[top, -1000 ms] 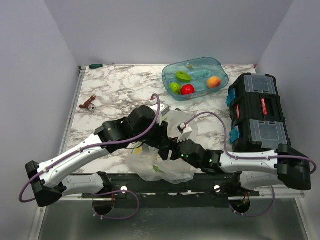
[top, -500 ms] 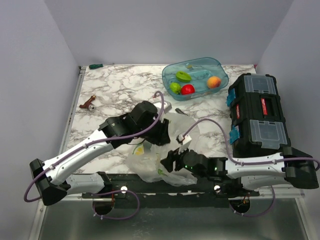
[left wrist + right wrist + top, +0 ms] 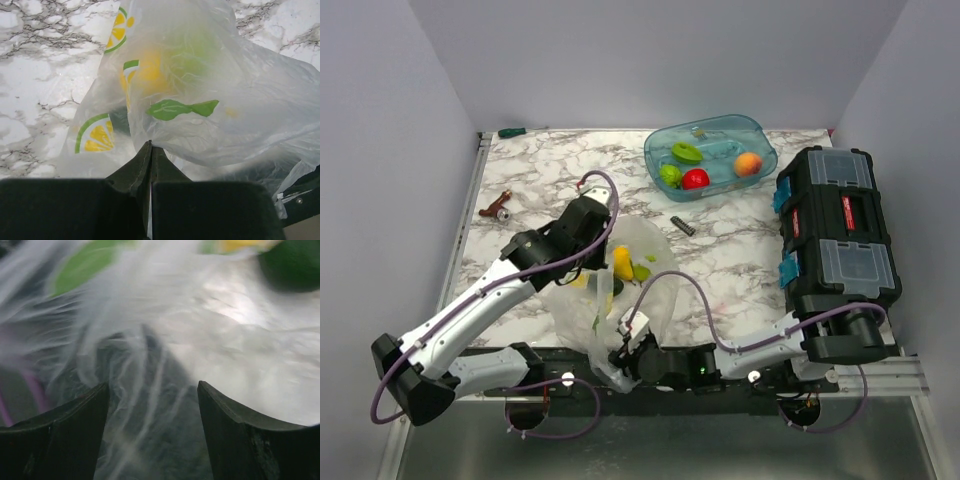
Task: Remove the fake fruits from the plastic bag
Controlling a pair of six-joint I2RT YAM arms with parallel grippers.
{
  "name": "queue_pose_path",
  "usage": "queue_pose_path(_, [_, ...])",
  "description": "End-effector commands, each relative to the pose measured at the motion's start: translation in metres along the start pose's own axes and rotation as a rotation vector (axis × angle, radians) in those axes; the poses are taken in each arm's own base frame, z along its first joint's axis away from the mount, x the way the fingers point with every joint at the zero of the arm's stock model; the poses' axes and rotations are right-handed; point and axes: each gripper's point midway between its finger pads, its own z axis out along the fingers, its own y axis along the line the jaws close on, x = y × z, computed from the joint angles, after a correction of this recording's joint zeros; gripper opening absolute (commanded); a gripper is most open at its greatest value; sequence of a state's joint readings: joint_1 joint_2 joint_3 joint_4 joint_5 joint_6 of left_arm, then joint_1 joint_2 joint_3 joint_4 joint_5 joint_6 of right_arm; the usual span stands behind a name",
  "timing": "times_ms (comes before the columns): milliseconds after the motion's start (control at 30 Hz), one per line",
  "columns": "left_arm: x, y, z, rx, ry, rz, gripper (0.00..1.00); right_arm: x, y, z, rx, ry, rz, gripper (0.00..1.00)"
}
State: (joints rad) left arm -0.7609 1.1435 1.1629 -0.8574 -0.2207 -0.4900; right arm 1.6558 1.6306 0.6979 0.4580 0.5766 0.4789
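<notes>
The left gripper [image 3: 151, 148] has its dark fingers pressed together on a pinch of the plastic bag [image 3: 215, 125], a thin, crinkly, see-through film printed with lemon slices and leaves. Just beyond the fingertips, the rounded yellow and green fake fruits [image 3: 150, 70] show blurred through it. The right gripper [image 3: 154, 390] has its fingers apart, with wrinkled film just ahead.

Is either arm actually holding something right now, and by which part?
The left fingers are pinched shut on a fold of the plastic bag, in its thin film beside the fruits inside. The right fingers stand open against the bag, gripping nothing.

Left pincer [image 3: 150, 150] pinches plastic bag [image 3: 240, 115].
</notes>
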Motion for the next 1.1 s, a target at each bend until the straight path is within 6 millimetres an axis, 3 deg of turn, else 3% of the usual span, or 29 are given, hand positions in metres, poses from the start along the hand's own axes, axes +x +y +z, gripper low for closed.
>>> queue_pose_path(0, [0.005, 0.014, -0.020, 0.008, -0.059, 0.013, 0.00, -0.026, -0.038, -0.007, 0.076, -0.104, 0.150, 0.75])
queue_pose_path(133, [0.012, 0.010, -0.038, 0.083, -0.057, 0.023, 0.00, -0.024, -0.046, -0.014, 0.079, -0.105, 0.182, 0.83])
queue_pose_path(167, [0.014, 0.009, -0.043, 0.098, -0.052, 0.013, 0.07, -0.023, -0.044, -0.014, 0.067, -0.101, 0.190, 0.84])
queue_pose_path(233, [0.018, 0.006, -0.052, 0.130, -0.042, -0.003, 0.36, -0.020, -0.039, -0.011, 0.047, -0.087, 0.203, 0.85])
queue_pose_path(300, [0.024, 0.005, -0.061, 0.155, -0.040, -0.019, 0.54, -0.018, -0.035, -0.009, 0.036, -0.075, 0.208, 0.86])
queue_pose_path(467, [0.039, 0.012, -0.080, 0.175, -0.039, -0.050, 0.83, -0.023, -0.038, -0.007, 0.060, -0.065, 0.228, 0.88])
queue_pose_path(567, [0.054, 0.007, -0.077, 0.213, 0.006, -0.060, 0.89, -0.033, -0.041, -0.008, 0.068, -0.083, 0.252, 0.88])
queue_pose_path(667, [0.069, -0.002, -0.061, 0.257, 0.053, -0.073, 0.91, -0.046, -0.046, -0.010, 0.085, -0.112, 0.284, 0.87])
queue_pose_path(800, [0.071, -0.007, -0.041, 0.257, 0.067, -0.074, 0.91, -0.054, -0.060, -0.007, 0.128, -0.123, 0.325, 0.80])
queue_pose_path(833, [0.072, -0.009, -0.037, 0.260, 0.079, -0.069, 0.87, -0.055, -0.061, -0.005, 0.133, -0.122, 0.329, 0.78])
queue_pose_path(867, [0.074, -0.011, -0.032, 0.259, 0.099, -0.063, 0.79, -0.055, -0.062, -0.004, 0.138, -0.122, 0.327, 0.77])
queue_pose_path(967, [0.080, 0.012, -0.025, 0.107, 0.146, -0.074, 0.35, -0.058, -0.068, 0.000, 0.163, -0.120, 0.324, 0.77])
queue_pose_path(1067, [0.086, 0.021, -0.035, 0.082, 0.152, -0.069, 0.11, -0.061, -0.083, 0.001, 0.208, -0.116, 0.327, 0.77])
